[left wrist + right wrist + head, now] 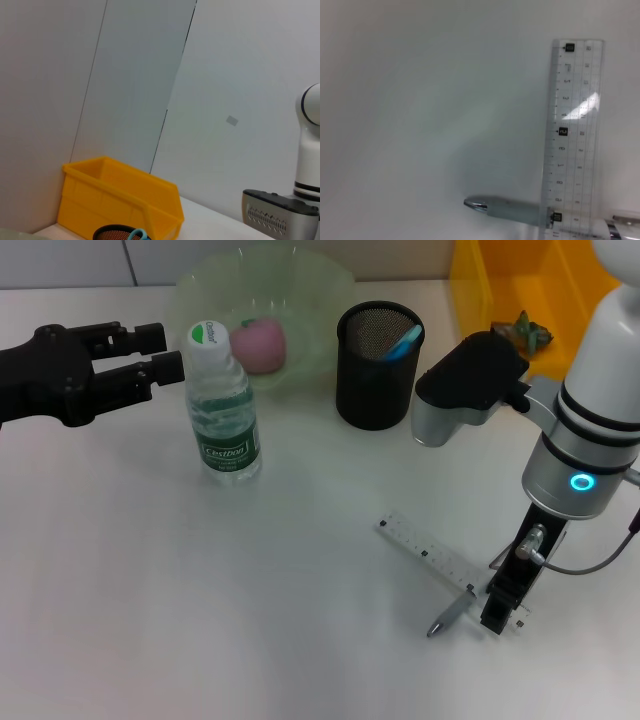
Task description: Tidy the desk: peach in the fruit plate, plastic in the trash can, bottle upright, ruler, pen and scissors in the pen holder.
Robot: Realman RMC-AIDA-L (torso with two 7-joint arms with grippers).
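Observation:
A clear water bottle (226, 405) with a white cap stands upright on the white desk. My left gripper (170, 353) is open and empty just left of the bottle's neck. A pink peach (259, 345) lies in the green fruit plate (320, 290). The black mesh pen holder (377, 380) holds blue-handled scissors (405, 340). A clear ruler (428, 553) and a grey pen (449, 615) lie crossed at the front right. My right gripper (498, 608) points down at the ruler's near end, beside the pen. The right wrist view shows the ruler (572, 135) over the pen (505, 207).
A yellow bin (520, 280) at the back right holds a crumpled plastic wrapper (530, 333). The left wrist view shows the bin (120, 205), the pen holder's rim (112, 233) and my right arm (310, 150) before a grey wall.

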